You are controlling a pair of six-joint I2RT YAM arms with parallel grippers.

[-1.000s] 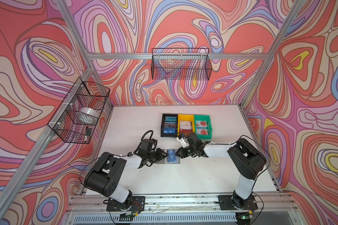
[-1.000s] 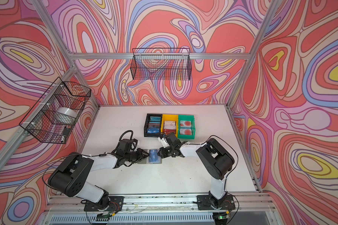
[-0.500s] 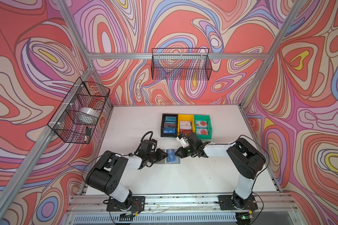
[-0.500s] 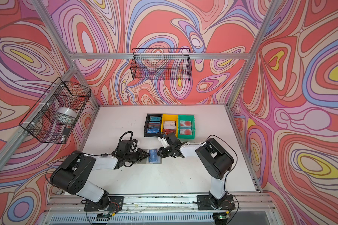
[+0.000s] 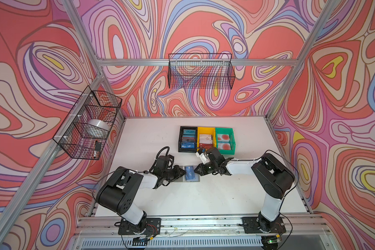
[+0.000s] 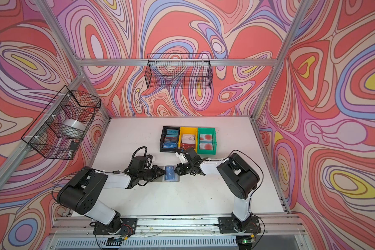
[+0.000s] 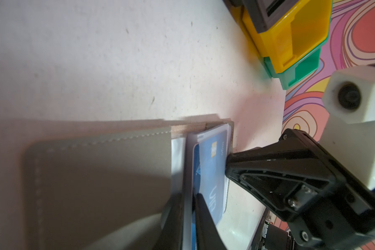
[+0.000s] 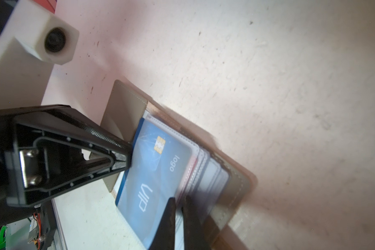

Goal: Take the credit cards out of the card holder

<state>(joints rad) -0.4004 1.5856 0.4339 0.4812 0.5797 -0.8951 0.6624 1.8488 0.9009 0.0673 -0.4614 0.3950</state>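
A: Where is the card holder, and what has hold of it?

B: The grey card holder (image 8: pixel 236 194) lies open on the white bench (image 5: pixel 182 199), directly between the two end effectors, which face each other tip to tip. The left end effector (image 8: pixel 129 157) is closed on the near edge of a blue card (image 8: pixel 158 173) marked "VIP". That edge sticks out of its pocket toward the left tips. The right end effector (image 8: pixel 180 207) is closed too, pinching the opposite edge of the clear sleeves (image 8: pixel 210 173). The opened grey cover lies flat beneath the left end effector.

A: What could go wrong from here?

B: The likely next move is a pull away from the right end effector, drawing the card out while that side anchors the sleeves. The left pinch covers only a thin strip of smooth plastic, so the tips may slide off and leave the card behind. I cannot tell whether those tips have caught sleeve film along with the card. If they have, the card stays trapped and the film stretches or tears. If the right pinch slips on the slick sleeves, the whole holder drags across the bench with the card. A pull angled upward may lift the holder and fold its pages.

A: Anything close by to hit?

B: Three bins, black (image 5: pixel 187 150), yellow (image 5: pixel 206 129) and green (image 5: pixel 224 129), sit just beyond the right end effector's wrist. A careless swing from that arm could knock them.
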